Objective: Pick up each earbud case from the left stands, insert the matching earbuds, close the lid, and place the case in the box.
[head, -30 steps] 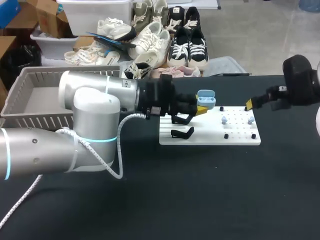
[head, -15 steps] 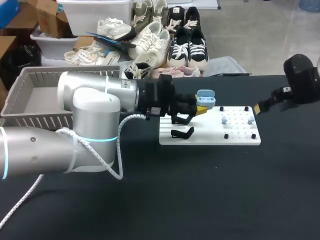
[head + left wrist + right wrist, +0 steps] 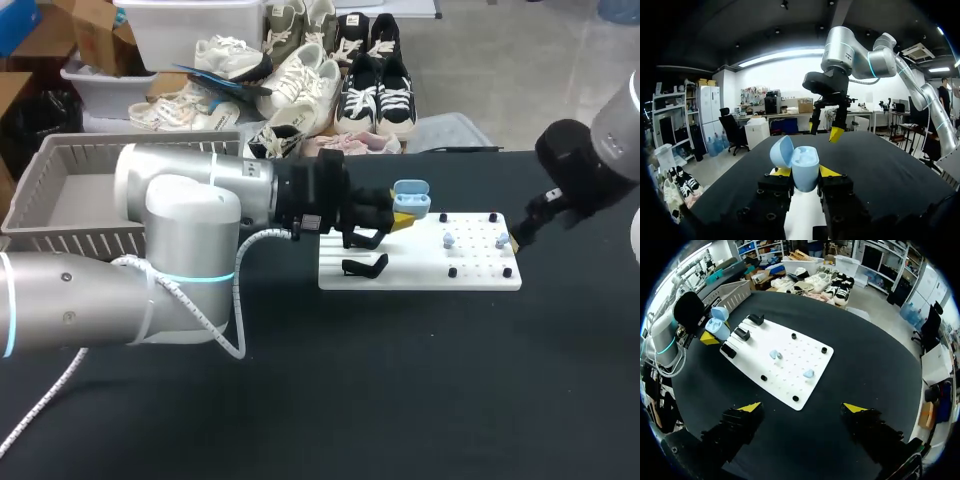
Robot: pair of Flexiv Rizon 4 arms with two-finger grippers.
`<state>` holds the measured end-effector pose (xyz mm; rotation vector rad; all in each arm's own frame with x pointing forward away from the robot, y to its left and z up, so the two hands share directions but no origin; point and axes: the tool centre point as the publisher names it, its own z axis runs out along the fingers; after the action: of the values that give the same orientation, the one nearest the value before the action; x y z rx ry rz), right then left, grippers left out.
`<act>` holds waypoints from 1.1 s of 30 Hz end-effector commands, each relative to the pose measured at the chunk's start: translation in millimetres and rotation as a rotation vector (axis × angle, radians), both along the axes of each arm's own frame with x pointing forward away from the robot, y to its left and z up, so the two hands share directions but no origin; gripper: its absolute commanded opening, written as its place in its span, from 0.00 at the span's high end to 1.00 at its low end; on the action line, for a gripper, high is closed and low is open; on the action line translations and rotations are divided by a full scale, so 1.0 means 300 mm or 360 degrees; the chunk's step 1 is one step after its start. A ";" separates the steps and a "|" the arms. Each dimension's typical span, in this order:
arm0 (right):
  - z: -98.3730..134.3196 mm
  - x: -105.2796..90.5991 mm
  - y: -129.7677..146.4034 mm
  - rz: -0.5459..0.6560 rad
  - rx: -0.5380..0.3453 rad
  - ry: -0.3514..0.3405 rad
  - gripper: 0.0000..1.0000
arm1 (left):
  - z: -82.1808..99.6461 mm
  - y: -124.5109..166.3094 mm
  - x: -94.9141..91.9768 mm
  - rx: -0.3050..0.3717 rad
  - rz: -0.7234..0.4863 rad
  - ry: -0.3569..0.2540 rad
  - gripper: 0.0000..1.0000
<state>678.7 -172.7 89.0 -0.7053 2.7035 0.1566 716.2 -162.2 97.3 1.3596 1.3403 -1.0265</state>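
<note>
Right gripper (image 3: pixel 513 240) swung in to the white board's (image 3: pixel 420 278) right edge, fingers spread wide, holding nothing. My left gripper (image 3: pixel 805 171) clamps the blue earbud case (image 3: pixel 802 162), lid open, by the black stands (image 3: pixel 365 265). Two blue earbuds (image 3: pixel 775 354) lie on the board.

free over the pegs (image 3: pixel 824 349), crowded at the stands (image 3: pixel 741 333)
the left arm (image 3: pixel 200 215) spans from the near left up to the stands, with the left gripper (image 3: pixel 404 218) clamped on the open case (image 3: pixel 412 195) there. the white board (image 3: pixel 420 278) offers gaps between two earbuds (image 3: pixel 775 354) and four pegs; the black tabletop (image 3: pixel 400 380) in front lies open.
</note>
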 end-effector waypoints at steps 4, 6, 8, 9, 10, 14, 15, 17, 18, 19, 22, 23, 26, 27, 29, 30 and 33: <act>-0.048 0.009 0.019 -0.0054 -0.0327 -0.0107 0.00 | -0.002 0.001 -0.004 -0.0005 0.0006 -0.0003 1.00; -0.060 0.014 0.018 -0.0040 -0.0337 -0.0118 0.00 | -0.002 0.001 -0.004 -0.0005 0.0006 -0.0003 1.00; -0.072 0.024 0.014 -0.0036 -0.0360 -0.0124 0.00 | -0.002 0.001 -0.004 -0.0005 0.0006 -0.0003 1.00; -0.077 0.029 0.012 -0.0034 -0.0359 -0.0127 0.00 | -0.002 0.001 -0.004 -0.0005 0.0006 -0.0003 1.00; -0.081 0.035 0.011 -0.0034 -0.0358 -0.0137 0.00 | -0.002 0.001 -0.004 -0.0005 0.0006 -0.0003 1.00; -0.093 0.060 0.019 -0.0015 -0.0399 -0.0156 0.00 | -0.002 0.001 -0.004 -0.0005 0.0006 -0.0003 1.00; -0.097 0.066 0.021 -0.0009 -0.0393 -0.0162 0.00 | -0.002 0.001 -0.004 -0.0005 0.0006 -0.0003 1.00; -0.105 0.081 0.025 -0.0005 -0.0393 -0.0165 0.00 | -0.002 0.001 -0.004 -0.0005 0.0006 -0.0003 1.00; -0.109 0.088 0.027 -0.0003 -0.0394 -0.0167 0.00 | -0.002 0.001 -0.004 -0.0005 0.0006 -0.0003 1.00; -0.114 0.097 0.030 0.0003 -0.0393 -0.0171 0.00 | -0.002 0.001 -0.004 -0.0005 0.0006 -0.0003 1.00; -0.128 0.120 0.038 0.0012 -0.0393 -0.0173 0.00 | -0.002 0.001 -0.004 -0.0005 0.0006 -0.0003 1.00; -0.133 0.127 0.040 0.0014 -0.0392 -0.0173 0.00 | -0.002 0.001 -0.004 -0.0005 0.0006 -0.0003 1.00; -0.152 0.147 0.045 0.0005 -0.0371 -0.0165 0.00 | -0.002 0.001 -0.004 -0.0005 0.0006 -0.0003 1.00; -0.158 0.152 0.049 -0.0003 -0.0364 -0.0162 0.00 | -0.002 0.001 -0.004 -0.0005 0.0006 -0.0003 1.00; -0.165 0.162 0.057 -0.0027 -0.0342 -0.0160 0.00 | -0.002 0.001 -0.004 -0.0005 0.0006 -0.0003 1.00; -0.167 0.165 0.060 -0.0048 -0.0336 -0.0163 0.00 | -0.002 0.001 -0.004 -0.0005 0.0006 -0.0003 1.00; -0.171 0.171 0.069 -0.0108 -0.0304 -0.0164 0.02 | -0.002 0.001 -0.004 -0.0005 0.0006 -0.0003 1.00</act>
<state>727.5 -155.9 43.0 -0.6787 2.6698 -0.1214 715.7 -162.1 97.4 1.3585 1.3409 -1.0258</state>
